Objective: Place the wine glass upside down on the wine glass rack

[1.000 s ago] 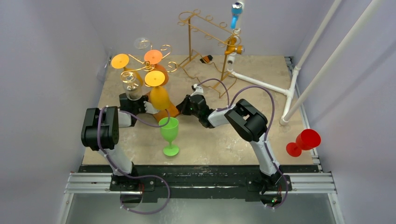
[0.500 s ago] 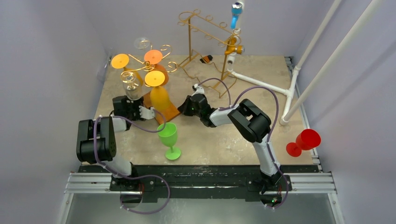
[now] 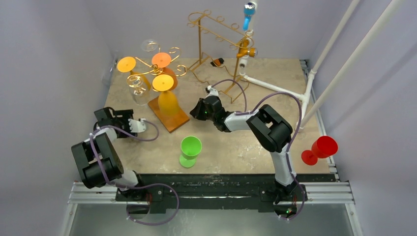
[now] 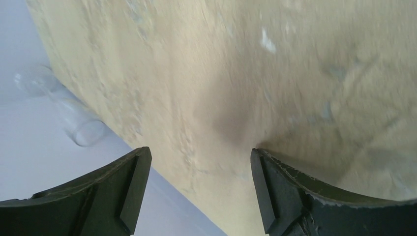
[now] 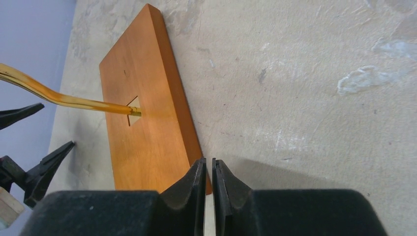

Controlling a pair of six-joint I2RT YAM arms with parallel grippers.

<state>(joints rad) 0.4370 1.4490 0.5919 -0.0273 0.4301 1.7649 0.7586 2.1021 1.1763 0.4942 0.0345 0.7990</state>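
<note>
The clear wine glass (image 3: 139, 92) hangs bowl down from a left arm of the gold wire rack (image 3: 147, 72), and neither gripper touches it. Three orange glasses (image 3: 163, 82) hang there too. The rack's wooden base (image 3: 169, 115) lies flat on the table, also seen in the right wrist view (image 5: 147, 113). My left gripper (image 3: 139, 126) is low at the left, well apart from the rack, open and empty (image 4: 199, 162). My right gripper (image 3: 199, 111) rests at the base's right edge, its jaws only a thin slit apart with nothing between them (image 5: 209, 169).
A green glass (image 3: 190, 149) stands upright near the front middle. A red glass (image 3: 319, 148) sits at the right edge. A second gold rack (image 3: 216, 37) and white pipes (image 3: 275, 88) stand at the back right. Another clear glass (image 4: 74, 123) lies by the table's left edge.
My left gripper opened, let go of the clear glass and drew back to the near left. The right jaws parted a little. The green glass shifted slightly right.
</note>
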